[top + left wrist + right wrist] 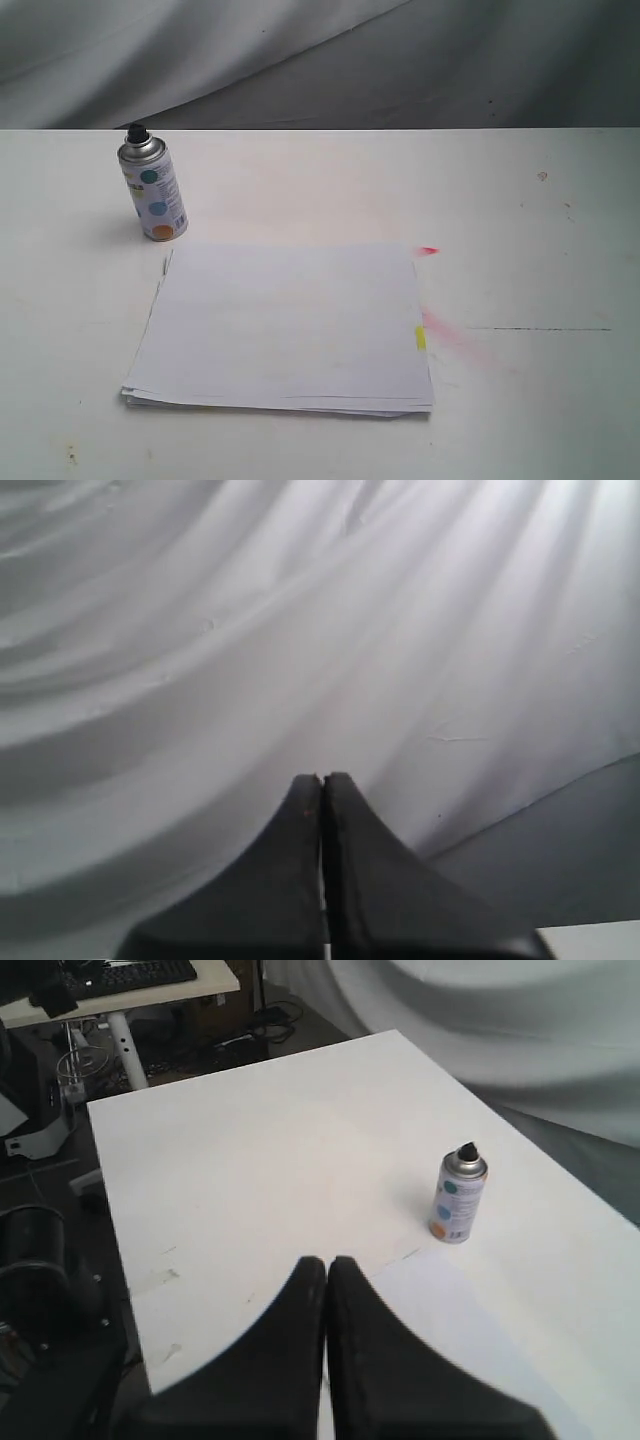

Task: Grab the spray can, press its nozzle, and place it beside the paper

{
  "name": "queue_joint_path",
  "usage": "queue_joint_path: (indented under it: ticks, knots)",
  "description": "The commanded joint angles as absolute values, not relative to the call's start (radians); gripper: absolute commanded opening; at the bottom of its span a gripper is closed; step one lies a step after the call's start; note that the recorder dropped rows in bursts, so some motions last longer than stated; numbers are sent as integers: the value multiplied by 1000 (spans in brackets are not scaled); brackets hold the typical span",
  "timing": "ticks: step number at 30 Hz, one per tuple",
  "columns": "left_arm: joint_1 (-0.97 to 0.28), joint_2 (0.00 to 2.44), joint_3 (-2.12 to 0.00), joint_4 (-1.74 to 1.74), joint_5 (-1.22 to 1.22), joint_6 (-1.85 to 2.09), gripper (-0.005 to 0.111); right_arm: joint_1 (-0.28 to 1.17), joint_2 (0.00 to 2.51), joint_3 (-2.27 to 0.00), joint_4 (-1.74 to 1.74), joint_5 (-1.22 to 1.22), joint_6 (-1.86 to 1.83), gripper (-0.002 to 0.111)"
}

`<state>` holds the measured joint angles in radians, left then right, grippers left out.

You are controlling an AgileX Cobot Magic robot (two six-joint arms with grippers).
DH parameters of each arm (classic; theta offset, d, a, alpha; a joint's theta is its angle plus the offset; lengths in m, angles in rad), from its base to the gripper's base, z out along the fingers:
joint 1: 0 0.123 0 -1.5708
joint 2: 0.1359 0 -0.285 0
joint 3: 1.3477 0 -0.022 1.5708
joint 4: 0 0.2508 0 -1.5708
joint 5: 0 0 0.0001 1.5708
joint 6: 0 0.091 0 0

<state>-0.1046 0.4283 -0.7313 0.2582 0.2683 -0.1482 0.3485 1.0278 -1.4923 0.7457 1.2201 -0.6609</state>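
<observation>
Left gripper [322, 780]: 2 black tapered fingers [290, 880] pressed together, holding nothing, facing grey draped cloth [300, 630].
Right gripper [327, 1262]: fingers closed tip to tip, empty.
Can [153, 190]: upright silver cylinder, dotted white label, black nozzle [136, 131]; on white table [520, 200], near paper [285, 325] at its 10 o'clock, not touching.
Paper: flat matte stack, yellow tab [420, 338] at 3 o'clock edge.

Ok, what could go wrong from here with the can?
Both the left tool and right tool are shut; arriving like that could topple the upright spray can. I can't tell where its nozzle points, so pressing it might mark the paper, as the pink stains beside it suggest.
</observation>
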Motion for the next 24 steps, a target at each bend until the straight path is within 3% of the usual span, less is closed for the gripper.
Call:
queue_joint_path:
  ticks: [1,5,8,10,12,18,24]
  knots:
    - [-105,233,-589,139,294,-149,0,351,835,-1267,741,1221,-595,0]
    - [-105,128,-354,0,189,-149,0,351,543,-913,747,960,-602,0]
    - [-105,149,-246,-55,23,-155,0,351,462,-699,750,741,-642,0]
    - [-105,191,-166,-55,-151,-172,0,351,471,-487,924,426,-793,0]
    - [-105,238,-152,-55,-183,-211,0,351,510,-393,1205,298,-1031,0]
    - [-105,297,-152,-55,-163,-571,5,351,616,-358,1361,286,-1257,0]
    - [-105,297,-150,-16,-48,-561,14,351,622,-356,1361,327,-1342,0]
